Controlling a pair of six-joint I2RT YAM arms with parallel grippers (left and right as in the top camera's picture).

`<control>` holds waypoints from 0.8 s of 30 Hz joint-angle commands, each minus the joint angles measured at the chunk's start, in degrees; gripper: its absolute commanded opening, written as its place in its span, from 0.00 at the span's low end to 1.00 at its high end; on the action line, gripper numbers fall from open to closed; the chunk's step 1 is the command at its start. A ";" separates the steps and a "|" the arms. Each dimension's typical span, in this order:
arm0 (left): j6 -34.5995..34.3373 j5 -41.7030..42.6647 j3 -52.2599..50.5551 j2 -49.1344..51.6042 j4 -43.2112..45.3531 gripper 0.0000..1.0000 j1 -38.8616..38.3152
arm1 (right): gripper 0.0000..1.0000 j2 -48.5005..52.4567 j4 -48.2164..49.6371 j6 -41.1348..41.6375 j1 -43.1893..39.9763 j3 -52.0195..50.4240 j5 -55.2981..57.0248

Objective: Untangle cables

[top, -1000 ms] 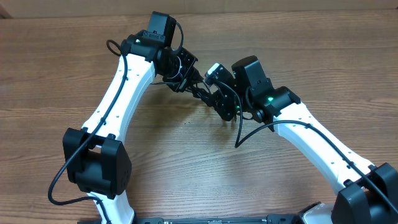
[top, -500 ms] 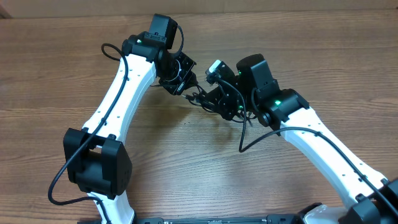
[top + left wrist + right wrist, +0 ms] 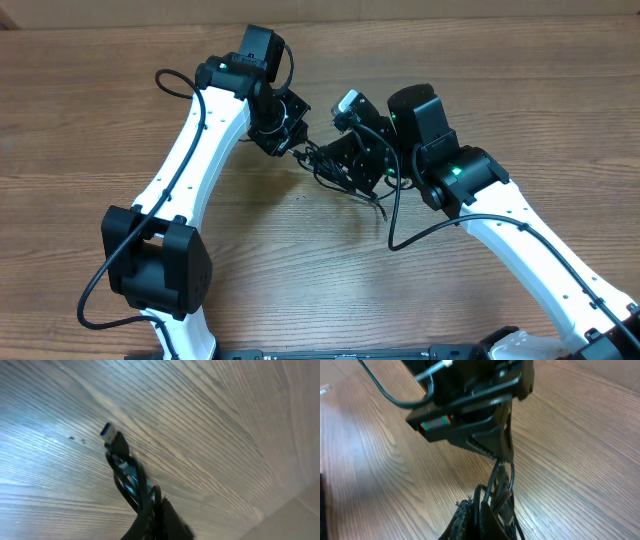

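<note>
A bundle of thin black cables (image 3: 330, 165) hangs between my two grippers above the wooden table. My left gripper (image 3: 293, 143) is shut on the cables (image 3: 134, 485), and a blue-tipped USB plug (image 3: 107, 432) sticks out past its fingers. My right gripper (image 3: 335, 160) is shut on looped strands of the cables (image 3: 497, 492), close under the left gripper's body (image 3: 470, 410). A loose strand (image 3: 378, 208) trails down toward the table.
The bare wooden table (image 3: 300, 270) lies under both arms. A thick black arm wire (image 3: 420, 225) loops off the right arm, and another (image 3: 100, 290) hangs beside the left arm's base. The table's far edge (image 3: 120, 20) runs along the top.
The right arm has moved up, drawing the cable bundle out from the left gripper. The left gripper has shifted slightly left. More cable now shows between them.
</note>
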 commanded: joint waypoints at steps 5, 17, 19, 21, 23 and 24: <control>2.38 -8.57 0.57 0.20 -2.64 0.05 0.15 | 0.04 -4.04 6.47 10.82 0.13 0.11 -4.13; 2.34 -8.11 -1.42 0.22 -2.58 0.05 0.15 | 0.04 -4.85 12.72 21.29 0.02 0.11 -4.76; 2.36 -8.09 -1.42 0.22 -2.60 0.04 0.15 | 0.04 -4.85 10.80 20.59 -0.04 0.09 -4.15; 2.36 -8.11 -1.42 0.22 -2.60 0.05 0.24 | 0.04 -4.81 6.08 16.85 -0.04 0.09 -2.19; 2.34 -8.11 -1.42 0.22 -2.56 0.04 0.24 | 0.10 -4.72 2.43 14.01 -0.04 0.09 -0.68; 2.34 -8.11 -1.42 0.22 -2.47 0.04 0.24 | 0.17 -4.63 0.39 12.09 -0.04 0.09 0.26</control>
